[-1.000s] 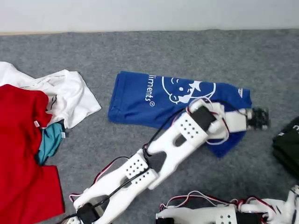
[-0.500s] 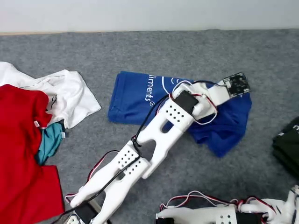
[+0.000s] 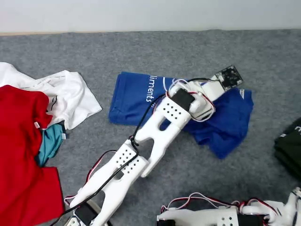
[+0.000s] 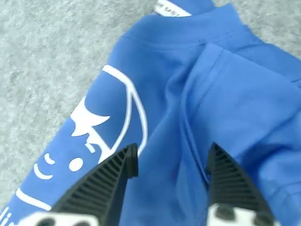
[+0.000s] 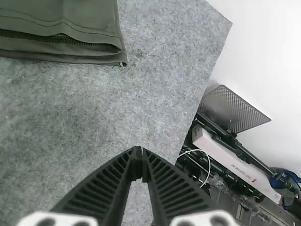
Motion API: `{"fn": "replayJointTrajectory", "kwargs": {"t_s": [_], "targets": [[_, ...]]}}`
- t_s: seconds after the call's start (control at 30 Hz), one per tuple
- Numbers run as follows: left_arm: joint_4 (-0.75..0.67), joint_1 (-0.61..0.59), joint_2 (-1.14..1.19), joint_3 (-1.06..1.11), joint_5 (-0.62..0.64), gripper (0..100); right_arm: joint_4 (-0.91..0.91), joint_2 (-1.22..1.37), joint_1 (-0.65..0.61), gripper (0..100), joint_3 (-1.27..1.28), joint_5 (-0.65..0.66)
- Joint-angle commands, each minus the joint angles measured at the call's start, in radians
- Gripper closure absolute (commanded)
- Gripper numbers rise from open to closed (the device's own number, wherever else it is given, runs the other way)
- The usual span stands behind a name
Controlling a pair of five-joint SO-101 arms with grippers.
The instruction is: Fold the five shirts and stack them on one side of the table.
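Blue cotton tee w/ white cartoon print (image 3: 134, 101) lies mid-table on the grey felt-like table cover (image 3: 188, 52). It's part-folded into a long band, w/ the right end bunched in a loose overlapping flap. Left gripper (image 4: 172, 155) hangs just above that end, jaws wide apart and nothing pinched between them. The left wrist view shows the tee (image 4: 225, 94) w/ a raised fold ridge under the jaws and the collar seam beyond. Right gripper (image 5: 141, 155) is pressed closed and empty, low over bare cover near a folded dark olive garment (image 5: 61, 28) by the table's right edge. At the left edge, a red shirt (image 3: 19, 141), a white shirt (image 3: 66, 94) and a teal shirt (image 3: 49, 139) lie crumpled together, unfolded.

Handling, prob.: the tee is light, limp, no stiffness, so it'll sag and drag rather than lift flat. The felt-like cover likely grips the cloth, so pulls may stretch or undo the fold. Best hold looks like a doubled edge, e.g. the fold ridge or hem/collar seam, where layers are thick enough to pinch. A single-layer pinch could slip or peel only the top ply.
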Motion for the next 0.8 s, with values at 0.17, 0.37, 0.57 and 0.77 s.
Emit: {"fn": "replayJointTrajectory", "kwargs": {"t_s": [0.17, 0.37, 0.57, 0.77], "targets": [[-0.011, -0.146, -0.021, -0.021, -0.018, 76, -0.001, -0.010, 0.001, 99.0, -0.018, 0.003], [0.020, -0.167, -0.018, -0.022, -0.028, 78, -0.004, -0.010, -0.001, 99.0, -0.018, 0.003], [0.146, -0.172, -0.043, -0.097, -0.021, 78, -0.002, -0.008, -0.018, 99.0, -0.035, 0.003], [0.350, -0.164, -0.120, -0.242, 0.041, 79, 0.007, -0.007, -0.202, 99.0, -0.044, -0.044]]}}
